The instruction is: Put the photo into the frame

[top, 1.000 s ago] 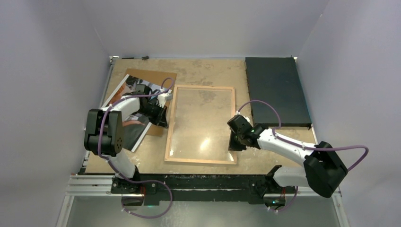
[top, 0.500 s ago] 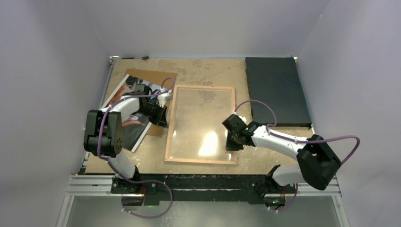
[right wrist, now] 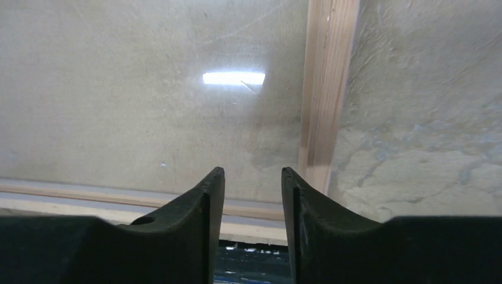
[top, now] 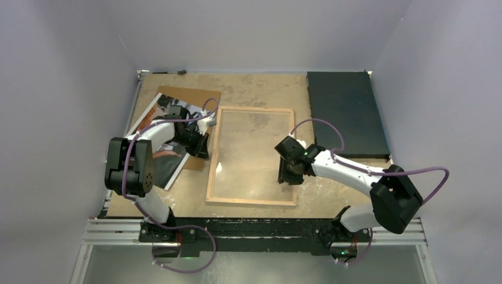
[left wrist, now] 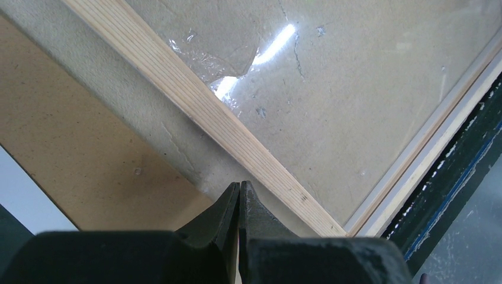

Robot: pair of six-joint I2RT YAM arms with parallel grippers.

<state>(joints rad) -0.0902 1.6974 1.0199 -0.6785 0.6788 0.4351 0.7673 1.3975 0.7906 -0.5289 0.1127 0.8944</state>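
The frame [top: 212, 160] lies flat mid-table, light wood side up, its clear pane reflecting the lamp. The photo [top: 153, 113], a dark print with a white border, lies to its left on a brown board, partly hidden by my left arm. My left gripper [top: 204, 155] [left wrist: 239, 186] is shut, its tips over the bare strip between that board and the frame's left rail [left wrist: 207, 112]. My right gripper [top: 286, 176] [right wrist: 253, 171] is open with nothing between its fingers. It hovers over the pane just inside the frame's right rail [right wrist: 322, 89], near the near-right corner.
The brown backing board [top: 198, 94] [left wrist: 77, 148] lies under the photo at the back left. A black mat [top: 346, 112] fills the back right corner. The black mounting rail [top: 254, 228] runs along the near table edge, and walls close in three sides.
My right gripper has moved only slightly at the frame's right rail, and its jaws have opened. The left arm, photo and frame have not moved.
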